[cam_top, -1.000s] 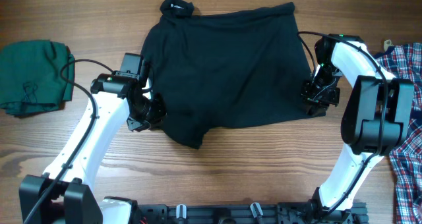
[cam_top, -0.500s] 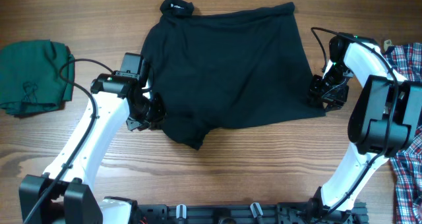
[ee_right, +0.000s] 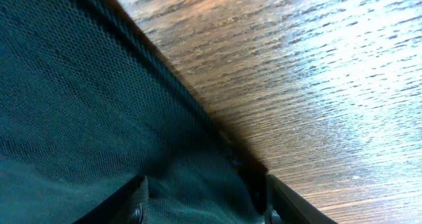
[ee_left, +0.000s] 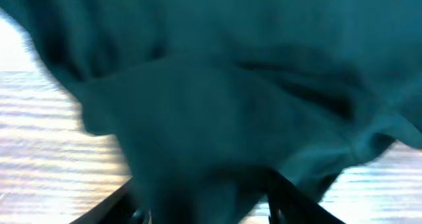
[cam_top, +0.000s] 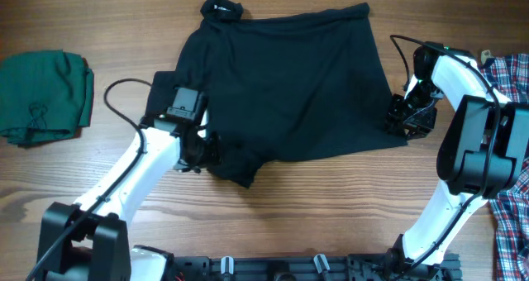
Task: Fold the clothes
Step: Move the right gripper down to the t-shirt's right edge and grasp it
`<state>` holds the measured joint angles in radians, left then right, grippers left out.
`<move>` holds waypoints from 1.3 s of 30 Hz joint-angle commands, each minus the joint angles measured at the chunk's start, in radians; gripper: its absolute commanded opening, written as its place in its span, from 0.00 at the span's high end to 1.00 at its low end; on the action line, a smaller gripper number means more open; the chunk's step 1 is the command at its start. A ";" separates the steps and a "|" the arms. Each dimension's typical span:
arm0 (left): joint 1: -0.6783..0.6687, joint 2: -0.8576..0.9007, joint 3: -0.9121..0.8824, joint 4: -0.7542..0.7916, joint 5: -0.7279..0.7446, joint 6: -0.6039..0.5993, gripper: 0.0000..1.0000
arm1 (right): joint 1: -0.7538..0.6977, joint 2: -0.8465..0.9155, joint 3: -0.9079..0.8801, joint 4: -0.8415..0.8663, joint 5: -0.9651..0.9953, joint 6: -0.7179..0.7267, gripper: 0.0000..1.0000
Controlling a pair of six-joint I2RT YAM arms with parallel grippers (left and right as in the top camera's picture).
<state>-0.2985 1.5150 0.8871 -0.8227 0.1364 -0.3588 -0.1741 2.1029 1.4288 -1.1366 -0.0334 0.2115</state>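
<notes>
The black shirt (cam_top: pixel 289 83) lies spread on the wooden table, its collar (cam_top: pixel 221 7) at the far left corner. My left gripper (cam_top: pixel 207 153) is at the shirt's near left part, and dark fabric (ee_left: pixel 217 118) bulges between its fingers (ee_left: pixel 208 207); the view is blurred. My right gripper (cam_top: pixel 403 122) is at the shirt's near right corner. Its fingers (ee_right: pixel 203 201) are around the mesh fabric (ee_right: pixel 79 105) just inside the hem. A small white logo or label shows at the shirt's far left corner.
A dark green folded garment (cam_top: pixel 41 95) lies at the far left. A red-white-blue plaid shirt (cam_top: pixel 511 202) lies along the right edge behind my right arm. Bare wood (cam_top: pixel 331 207) runs along the near side.
My left gripper has moved right onto the shirt's near left part, uncovering the left sleeve. My right gripper shifted slightly right a second ago and has stayed there since.
</notes>
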 commanded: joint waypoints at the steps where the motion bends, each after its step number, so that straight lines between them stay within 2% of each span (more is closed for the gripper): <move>1: -0.042 0.008 -0.006 0.008 0.014 0.049 0.58 | 0.003 0.002 -0.017 0.019 -0.017 0.000 0.45; 2: -0.043 0.008 -0.006 0.008 0.014 0.049 0.75 | 0.003 0.002 -0.017 0.019 -0.017 0.000 0.46; 3: -0.042 0.008 -0.006 0.008 0.014 0.049 0.84 | 0.003 0.002 -0.017 0.019 -0.018 0.000 0.47; 4: -0.042 0.008 -0.006 0.008 0.008 0.049 0.86 | 0.003 0.002 -0.017 0.019 -0.021 0.000 0.47; 6: -0.042 0.007 -0.006 0.005 -0.030 0.050 0.75 | 0.003 0.002 -0.017 0.019 -0.021 0.000 0.46; 7: -0.042 0.007 -0.006 0.010 -0.034 0.090 0.62 | 0.003 0.002 -0.017 0.019 -0.021 0.000 0.46; 9: -0.042 0.007 -0.006 0.027 -0.034 0.138 0.57 | 0.003 0.002 -0.017 0.020 -0.021 0.000 0.45; 11: -0.042 0.007 -0.006 0.027 -0.059 0.188 0.57 | 0.003 0.002 -0.017 0.021 -0.021 0.000 0.45; 14: -0.042 0.007 -0.006 0.050 -0.130 0.188 0.58 | 0.003 0.002 -0.017 0.026 -0.021 0.000 0.43; 17: -0.042 0.008 -0.006 0.110 -0.131 0.199 0.59 | 0.003 0.002 -0.017 0.029 -0.021 0.000 0.42; 18: -0.042 0.008 -0.006 0.114 -0.130 0.199 0.60 | 0.003 0.002 -0.017 0.029 -0.021 0.000 0.42; 20: -0.042 0.008 -0.006 0.104 -0.126 0.198 0.72 | 0.003 0.002 -0.017 0.029 -0.021 0.000 0.42; 21: -0.042 0.008 -0.006 0.099 -0.122 0.195 0.82 | 0.003 0.002 -0.017 0.027 -0.021 0.000 0.47; 22: -0.042 0.007 -0.006 0.082 -0.097 0.194 0.93 | 0.003 0.002 -0.017 0.024 -0.021 0.000 0.65; 23: -0.042 0.007 -0.006 0.072 -0.064 0.195 0.96 | 0.003 0.002 -0.017 0.019 -0.021 0.001 0.88; 24: -0.042 0.005 -0.002 0.043 -0.021 0.194 0.96 | 0.003 0.002 -0.015 0.008 -0.021 0.002 0.96; 29: -0.042 0.003 0.065 -0.055 0.031 0.190 0.96 | 0.003 0.001 0.034 -0.039 -0.021 0.000 0.96; 34: -0.012 0.003 0.151 -0.132 0.031 0.164 0.85 | 0.003 0.001 0.108 -0.083 -0.020 -0.001 0.96; 39: 0.066 0.003 0.152 -0.167 0.056 0.138 0.91 | 0.003 0.000 0.113 -0.080 -0.020 -0.001 0.96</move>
<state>-0.2775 1.5158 1.0206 -0.9756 0.1562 -0.1978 -0.1692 2.1025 1.5215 -1.2156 -0.0666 0.2115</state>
